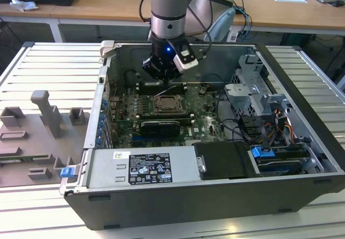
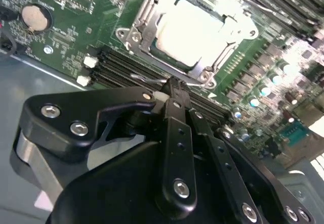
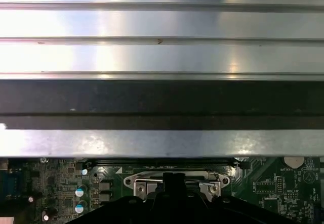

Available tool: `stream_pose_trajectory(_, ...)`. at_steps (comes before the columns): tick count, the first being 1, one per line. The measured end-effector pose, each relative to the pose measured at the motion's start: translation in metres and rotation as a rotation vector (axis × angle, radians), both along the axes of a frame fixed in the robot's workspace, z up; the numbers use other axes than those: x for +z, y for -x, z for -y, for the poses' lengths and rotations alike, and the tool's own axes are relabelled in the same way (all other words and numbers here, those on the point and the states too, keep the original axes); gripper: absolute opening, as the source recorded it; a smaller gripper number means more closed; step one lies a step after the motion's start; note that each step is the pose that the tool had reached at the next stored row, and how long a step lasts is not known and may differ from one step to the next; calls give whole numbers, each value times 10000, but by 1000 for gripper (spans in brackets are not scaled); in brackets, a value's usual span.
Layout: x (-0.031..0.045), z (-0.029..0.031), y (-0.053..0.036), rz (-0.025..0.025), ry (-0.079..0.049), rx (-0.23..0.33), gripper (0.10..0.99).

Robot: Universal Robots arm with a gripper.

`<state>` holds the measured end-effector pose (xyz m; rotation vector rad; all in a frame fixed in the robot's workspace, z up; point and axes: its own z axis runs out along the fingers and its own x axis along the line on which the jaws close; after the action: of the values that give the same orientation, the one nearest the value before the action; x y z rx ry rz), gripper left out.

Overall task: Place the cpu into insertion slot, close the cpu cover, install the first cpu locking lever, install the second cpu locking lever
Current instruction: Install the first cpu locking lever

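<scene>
An open desktop computer case [image 1: 215, 196] is lying on its side on a ribbed metal table [image 1: 48, 69], with its green motherboard [image 1: 202, 112] facing up. A Universal Robots arm [image 1: 168, 12] is reaching down into the case from the far side, and its black gripper [image 1: 161, 76] is hanging just above the board, right beside the far edge of the insertion slot [image 1: 167, 105].

In the second wrist view, the gripper [image 2: 174, 90] is showing its two black fingers [image 2: 177, 133] pressed together into a narrow tip, with nothing visible between them. The tip is sitting over the black memory slots [image 2: 121, 64] next to the socket, near a thin metal wire lever [image 2: 152, 78] that is running along the socket's edge. Whether the tip is touching that lever cannot be told.

The cpu [image 2: 195, 34] is lying flat inside the insertion slot [image 2: 134, 34], its pale metal face glaring under the light. The cpu cover [image 2: 215, 64] is lying down around it, framing the chip through its square window.

In the first wrist view, the socket's silver frame [image 3: 174, 179] is peeking out just past the gripper's dark body, below the case's grey wall [image 3: 162, 143].

A grey plastic fixture block [image 1: 46, 112] is standing on the table at the exterior view's left, right beside the case.
</scene>
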<state>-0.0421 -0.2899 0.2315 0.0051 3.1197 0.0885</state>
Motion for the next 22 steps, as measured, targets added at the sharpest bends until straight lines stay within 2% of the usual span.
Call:
stream_pose_trajectory(1, -5, 0, 0, 0, -16, 6, 106)
stream_pose_trajectory(3, -24, -2, -4, 2, -154, 61, 106)
stream_pose_trajectory(15, -100, -63, -175, -2, -184, 283, 106)
stream_pose_trajectory(22, -197, -70, -240, -5, -184, 689, 106)
